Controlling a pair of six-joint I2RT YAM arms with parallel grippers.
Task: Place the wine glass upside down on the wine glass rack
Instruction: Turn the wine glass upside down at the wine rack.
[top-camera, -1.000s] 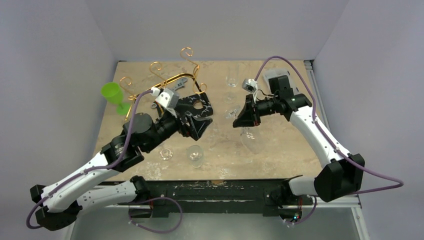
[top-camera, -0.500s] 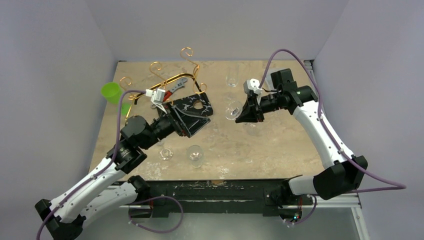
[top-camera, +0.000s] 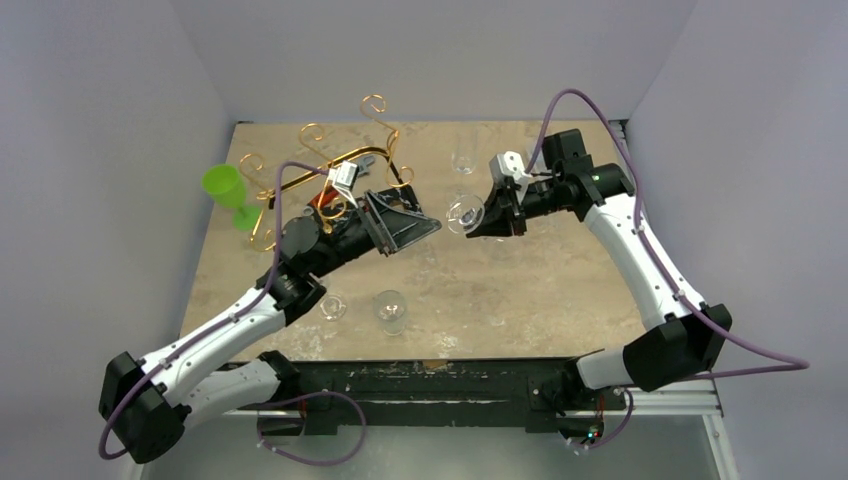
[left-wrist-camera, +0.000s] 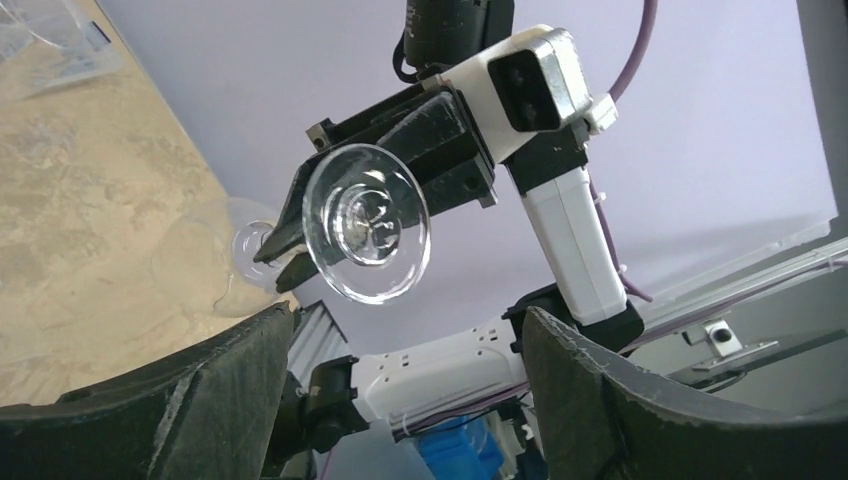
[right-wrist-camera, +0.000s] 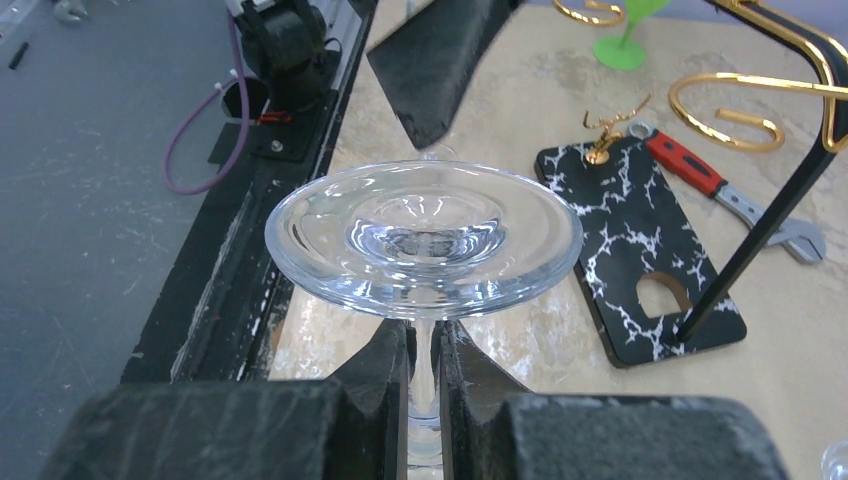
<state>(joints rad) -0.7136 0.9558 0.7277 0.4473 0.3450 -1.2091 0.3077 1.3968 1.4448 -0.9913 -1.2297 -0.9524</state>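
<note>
Your right claw (top-camera: 490, 212) clenches the wine glass (top-camera: 463, 215) by its stem above the table's (top-camera: 560, 290) middle. The foot faces your spread, empty left claw (top-camera: 410, 225), seemingly for a handover toward the far-left rack (top-camera: 368, 152).

Right wrist view: clear wine glass (right-wrist-camera: 424, 235) shows only foot and stem, the bowl is hidden behind right gripper (right-wrist-camera: 424, 345). Left wrist view: left gripper (left-wrist-camera: 408, 315) finger bases are cut off by the bottom edge. Top view: thin gold wire rack (top-camera: 365, 153) is partly hidden behind left arm (top-camera: 300, 250).
</note>
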